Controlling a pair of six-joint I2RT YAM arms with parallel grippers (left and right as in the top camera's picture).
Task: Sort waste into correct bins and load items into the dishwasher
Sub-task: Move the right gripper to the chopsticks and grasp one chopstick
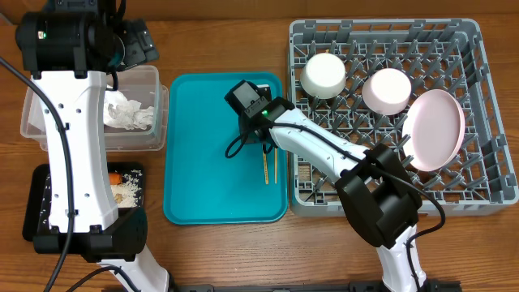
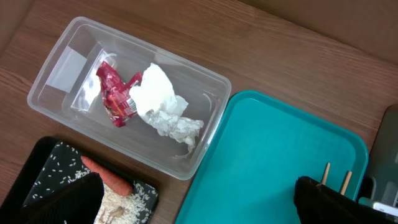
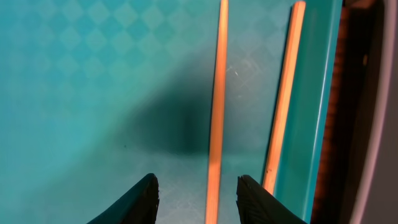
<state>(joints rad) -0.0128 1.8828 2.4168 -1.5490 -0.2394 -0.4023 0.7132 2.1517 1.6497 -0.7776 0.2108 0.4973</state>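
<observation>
I'm on the chopsticks step: my right gripper [image 3: 196, 190] hangs parted astride one chopstick [image 3: 217, 93] lying on the teal tray [image 3: 74, 74], apparently not pinching yet, so next I'd close squarely, lift, and carry it to the dish rack [image 1: 480, 191].

Robotics lab tabletop, wooden table [image 1: 219, 40], staged grey dish rack [image 1: 499, 174], teal tray [image 1: 203, 162]
</observation>
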